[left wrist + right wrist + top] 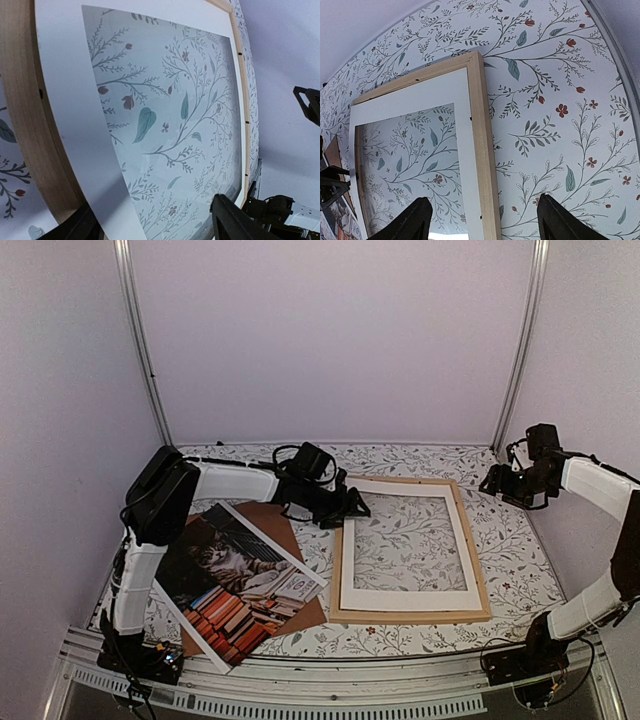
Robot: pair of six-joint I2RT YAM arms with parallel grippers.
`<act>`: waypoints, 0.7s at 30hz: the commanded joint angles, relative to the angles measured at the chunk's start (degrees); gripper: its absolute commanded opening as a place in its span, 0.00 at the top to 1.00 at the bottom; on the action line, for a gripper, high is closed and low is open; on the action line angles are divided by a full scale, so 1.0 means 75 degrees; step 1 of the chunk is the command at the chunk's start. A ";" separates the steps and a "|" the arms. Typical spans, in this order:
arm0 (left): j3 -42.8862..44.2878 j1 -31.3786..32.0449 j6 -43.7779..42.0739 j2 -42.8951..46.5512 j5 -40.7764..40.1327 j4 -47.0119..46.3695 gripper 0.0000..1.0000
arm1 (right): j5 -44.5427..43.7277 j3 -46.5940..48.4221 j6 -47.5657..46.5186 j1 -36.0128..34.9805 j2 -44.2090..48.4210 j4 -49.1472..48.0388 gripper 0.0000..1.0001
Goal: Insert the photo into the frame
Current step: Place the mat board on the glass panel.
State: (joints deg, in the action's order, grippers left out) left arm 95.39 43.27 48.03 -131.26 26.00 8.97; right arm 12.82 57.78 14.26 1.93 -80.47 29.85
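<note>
The frame [410,617] lies flat on the table [520,550], right of centre, with its long sides running from near to far. Its near bar lies close to the table's front rail. A band of bare cloth separates its right bar from the right wall, and a narrower strip separates its far bar from the back wall. The frame consists of thin, straight bars of light natural wood. A white mat [400,599] with a rectangular window rests inside it, and the floral cloth shows through the window. The photo [235,585] lies face up on the left side of the table, turned at an angle, partly on a plain brown board [280,525]. Its near corner reaches almost to the front rail. The photo is apart from the frame; a strip of board and cloth lies between them. The print is flat and rectangular and shows a grey cat among red, orange and blue books. The left gripper [345,508] is low at the far left corner of the frame, with the photo behind it toward the left arm's base. In the left wrist view its dark fingers [230,222] stand wide apart and clamp nothing; the wood bar and the mat edge run up the view from beside the left finger. The right gripper [497,483] is raised beyond the far right corner of the frame, well apart from the photo. Its jaws are wide and empty, and the right wrist view looks down on the right bar and the bare cloth beside it.
</note>
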 commanded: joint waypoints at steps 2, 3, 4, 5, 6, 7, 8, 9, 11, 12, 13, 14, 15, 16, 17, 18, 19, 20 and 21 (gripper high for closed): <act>0.0212 0.0079 -0.0265 0.0238 -0.0118 0.0432 0.24 | 0.0157 -0.0139 -0.0027 0.0006 -0.0058 -0.0232 0.24; 0.0223 0.0082 -0.0300 0.0269 -0.0155 0.0485 0.24 | 0.0173 -0.0144 -0.0027 0.0011 -0.0063 -0.0241 0.24; 0.0229 0.0079 -0.0334 0.0285 -0.0195 0.0539 0.24 | 0.0176 -0.0154 -0.0018 0.0012 -0.0064 -0.0243 0.24; 0.0230 0.0080 -0.0369 0.0306 -0.0223 0.0582 0.23 | 0.0189 -0.0162 -0.0007 0.0009 -0.0070 -0.0257 0.24; 0.0240 0.0082 -0.0397 0.0326 -0.0265 0.0629 0.23 | 0.0204 -0.0174 -0.0008 0.0008 -0.0074 -0.0264 0.24; 0.0250 0.0079 -0.0430 0.0337 -0.0292 0.0687 0.23 | 0.0219 -0.0172 -0.0004 0.0005 -0.0076 -0.0270 0.24; 0.0259 0.0085 -0.0478 0.0368 -0.0332 0.0737 0.23 | 0.0222 -0.0175 -0.0003 0.0005 -0.0076 -0.0277 0.24; 0.0270 0.0090 -0.0519 0.0392 -0.0387 0.0784 0.23 | 0.0230 -0.0181 0.0007 0.0002 -0.0082 -0.0285 0.24; 0.0324 0.0102 -0.0628 0.0436 -0.0513 0.0917 0.23 | 0.0240 -0.0181 0.0006 0.0001 -0.0087 -0.0297 0.24; 0.0375 0.0123 -0.0691 0.0455 -0.0589 0.0993 0.22 | 0.0259 -0.0180 0.0017 0.0003 -0.0083 -0.0302 0.24; 0.0422 0.0131 -0.0767 0.0476 -0.0685 0.1075 0.22 | 0.0264 -0.0180 0.0014 0.0000 -0.0078 -0.0294 0.23; 0.0474 0.0145 -0.0835 0.0477 -0.0741 0.1157 0.22 | 0.0270 -0.0180 0.0009 0.0000 -0.0076 -0.0308 0.23; 0.0530 0.0158 -0.0893 0.0480 -0.0787 0.1231 0.22 | 0.0273 -0.0186 0.0018 0.0000 -0.0080 -0.0310 0.23; 0.0571 0.0160 -0.0944 0.0465 -0.0820 0.1282 0.22 | 0.0282 -0.0181 0.0020 0.0000 -0.0083 -0.0311 0.23; 0.0594 0.0174 -0.0971 0.0464 -0.0834 0.1323 0.22 | 0.0283 -0.0180 0.0020 0.0000 -0.0087 -0.0311 0.23; 0.0613 0.0182 -0.0986 0.0463 -0.0827 0.1358 0.22 | 0.0283 -0.0180 0.0012 0.0000 -0.0087 -0.0311 0.23; 0.0616 0.0193 -0.0998 0.0461 -0.0821 0.1378 0.22 | 0.0282 -0.0183 0.0019 0.0000 -0.0088 -0.0306 0.23; 0.0617 0.0204 -0.1016 0.0459 -0.0818 0.1400 0.21 | 0.0292 -0.0181 0.0020 0.0000 -0.0088 -0.0302 0.23; 0.0617 0.0216 -0.1024 0.0455 -0.0827 0.1431 0.21 | 0.0290 -0.0186 0.0020 0.0000 -0.0088 -0.0300 0.23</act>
State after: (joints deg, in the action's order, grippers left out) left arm 98.87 43.97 42.28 -130.74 21.37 16.67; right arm 14.15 56.93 14.31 1.93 -80.73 28.62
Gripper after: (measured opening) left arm 0.785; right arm 0.767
